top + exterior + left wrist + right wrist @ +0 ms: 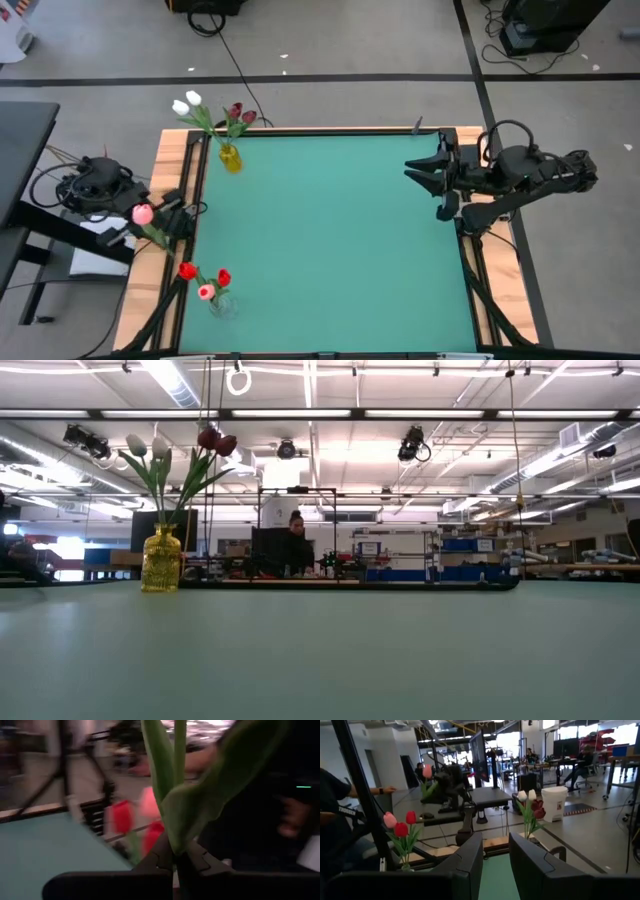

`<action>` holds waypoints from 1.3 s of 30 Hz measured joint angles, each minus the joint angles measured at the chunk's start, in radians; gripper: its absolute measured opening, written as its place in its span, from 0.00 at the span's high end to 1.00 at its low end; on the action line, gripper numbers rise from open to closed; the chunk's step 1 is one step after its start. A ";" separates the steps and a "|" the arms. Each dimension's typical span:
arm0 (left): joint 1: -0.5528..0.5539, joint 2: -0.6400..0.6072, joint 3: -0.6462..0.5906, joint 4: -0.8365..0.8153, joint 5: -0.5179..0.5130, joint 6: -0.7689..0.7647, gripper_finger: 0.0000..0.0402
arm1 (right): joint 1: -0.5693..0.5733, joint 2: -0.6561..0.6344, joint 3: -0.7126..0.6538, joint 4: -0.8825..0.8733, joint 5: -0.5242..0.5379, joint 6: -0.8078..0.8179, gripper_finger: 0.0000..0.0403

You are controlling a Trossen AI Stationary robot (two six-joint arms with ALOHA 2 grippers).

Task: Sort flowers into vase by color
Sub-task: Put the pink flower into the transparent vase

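High view: overhead, looking straight down on the whole counter [330, 240] and both arms.
Low view: at counter height, facing level across it into the room; yellow vase [161, 560] nearest, at the left.
Left wrist view: very close behind a green stem [176, 795], red blooms blurred beyond.
Right wrist view: looks across the counter toward the left arm.
Shared: yellow vase and its tulips show in high, low and right wrist views.

A robotics lab in a large open industrial hall.
Long ceiling light strips [420, 412] run over exposed beams, workbenches with monitors [567, 747] and seated people [582, 762] fill the concrete floor [350, 40], cables [235, 60] trail across it, and a green-topped counter [330, 240] stands amid equipment racks.
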State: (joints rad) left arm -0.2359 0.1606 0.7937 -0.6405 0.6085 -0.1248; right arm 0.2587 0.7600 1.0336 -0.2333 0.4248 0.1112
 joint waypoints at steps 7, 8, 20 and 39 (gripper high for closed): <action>0.000 0.004 -0.081 0.315 0.185 -0.079 0.98 | 0.000 0.022 0.000 0.000 0.000 0.001 0.74; 0.000 0.003 -0.109 0.384 0.209 -0.102 0.98 | 0.000 0.027 0.000 0.000 0.000 0.001 0.74; 0.000 0.004 -0.310 0.653 0.223 -0.202 0.98 | 0.000 0.072 0.000 0.000 0.000 0.001 0.74; -0.096 0.159 -0.310 0.629 0.166 -0.037 0.98 | 0.000 0.084 0.000 -0.009 0.000 -0.054 0.74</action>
State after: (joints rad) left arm -0.3323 0.3193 0.4839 -0.0113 0.7745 -0.1618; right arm 0.2585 0.8440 1.0336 -0.2420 0.4244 0.0571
